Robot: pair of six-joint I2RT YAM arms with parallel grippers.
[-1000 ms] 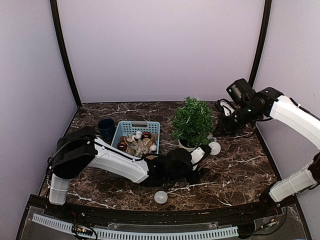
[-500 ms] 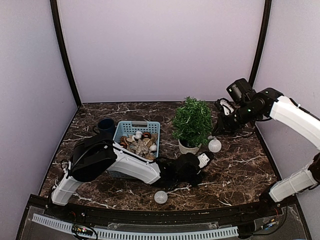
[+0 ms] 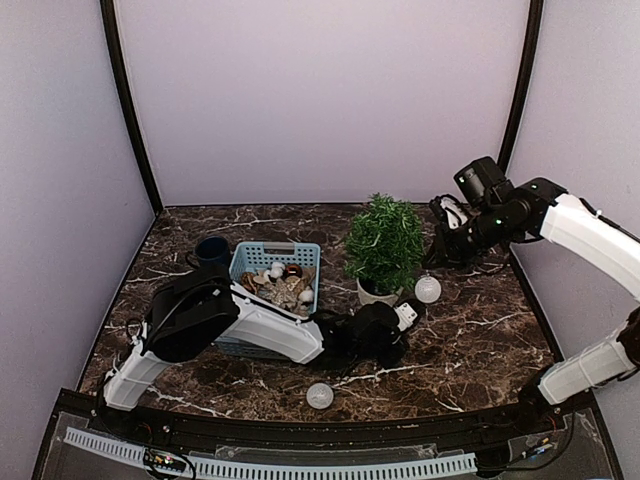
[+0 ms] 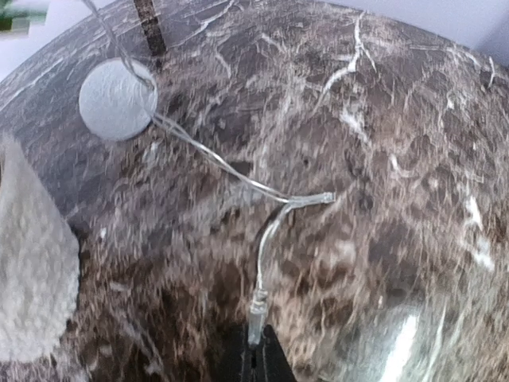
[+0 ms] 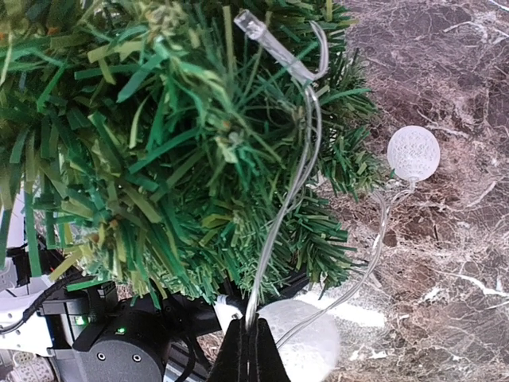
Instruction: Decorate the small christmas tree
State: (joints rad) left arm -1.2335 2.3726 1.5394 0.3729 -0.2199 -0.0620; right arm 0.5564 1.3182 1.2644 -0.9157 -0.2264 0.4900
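The small christmas tree (image 3: pixel 385 243), bushy green in a white pot (image 3: pixel 372 293), stands mid-table. A clear light string (image 4: pixel 215 163) with white balls runs around it. One ball (image 3: pixel 428 289) lies right of the pot, another (image 3: pixel 320 396) near the front edge. My left gripper (image 3: pixel 407 314) lies low by the pot, shut on the string's stiff clear end (image 4: pixel 255 318). My right gripper (image 3: pixel 437 258), beside the tree's right side, is shut on the wire (image 5: pixel 274 231), which loops up through the branches (image 5: pixel 159 143) to a clear tip (image 5: pixel 262 33).
A blue basket (image 3: pixel 247 256) of pine cones and baubles sits left of the tree, with a dark blue cup (image 3: pixel 212 250) beyond it. The pot's rough white wall (image 4: pixel 32 286) is close on the left gripper's left. Purple walls enclose the marble table (image 3: pixel 480 340).
My left gripper has shut on the string's end after reaching in by the pot. The ball right of the pot has shifted slightly away. The right arm has barely moved.
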